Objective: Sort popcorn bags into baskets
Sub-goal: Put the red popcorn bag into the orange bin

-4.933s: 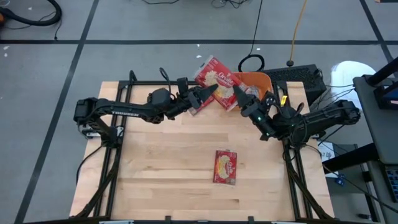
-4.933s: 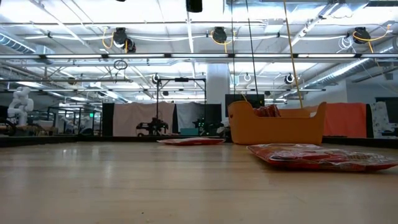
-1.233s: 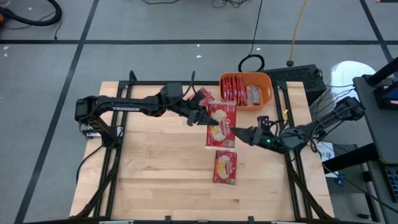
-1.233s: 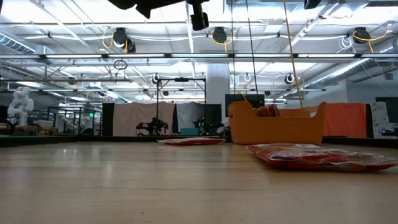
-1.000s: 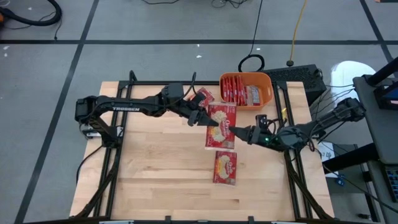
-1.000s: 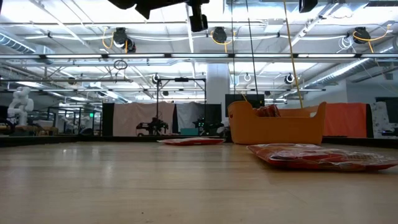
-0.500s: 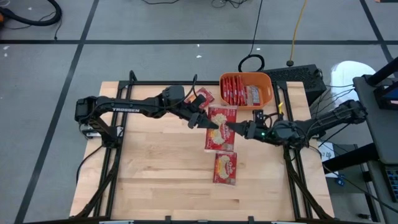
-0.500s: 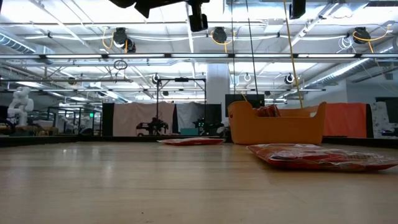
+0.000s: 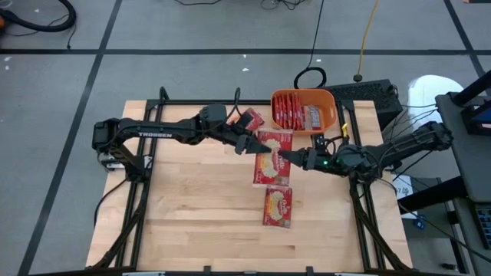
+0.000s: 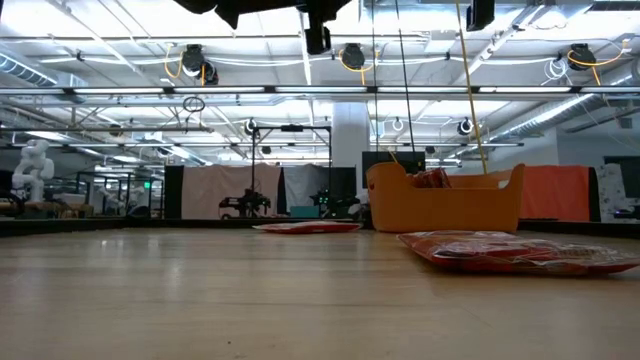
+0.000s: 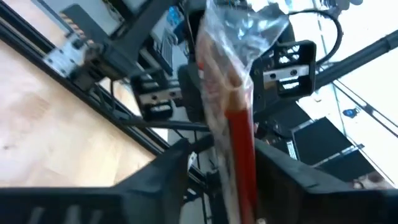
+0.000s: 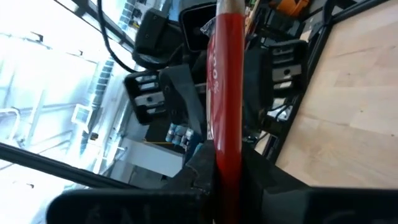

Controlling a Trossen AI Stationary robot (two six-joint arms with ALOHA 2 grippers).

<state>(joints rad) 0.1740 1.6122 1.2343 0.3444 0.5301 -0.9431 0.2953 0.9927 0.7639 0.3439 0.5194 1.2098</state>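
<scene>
A red popcorn bag [image 9: 272,161] hangs about level, face up, over the table's middle right, between my two grippers. My left gripper [image 9: 259,147] reaches it from the left. In its wrist view that gripper [image 11: 224,152] is open, with the bag's edge [image 11: 241,143] between its fingers. My right gripper [image 9: 282,159] comes from the right and is shut on the bag [image 12: 225,93]. Two more bags lie flat on the table, one [image 9: 278,205] nearer, one [image 9: 249,120] by the far edge. The orange basket [image 9: 331,107] at the far right holds several packets. My left gripper's fingers [image 11: 174,168] stand on either side of the bag's left edge [image 11: 244,162]; whether either finger touches it, I cannot tell. My right gripper pinches the bag's right edge [image 12: 226,146] between its two fingers. The fingers come about level from the table's right. The bag is lifted clear of the table.
The low view shows the basket [image 10: 445,205] at the back, one flat bag [image 10: 510,252] in front of it and another [image 10: 305,227] farther left. A black box [image 9: 368,93] and cables lie beyond the far right corner. Bare wood fills the table's left and near parts.
My right gripper has swung toward the table's near edge and a little left, up to the hanging bag's right edge. The bag has come lower in the air and toward the table's middle.
</scene>
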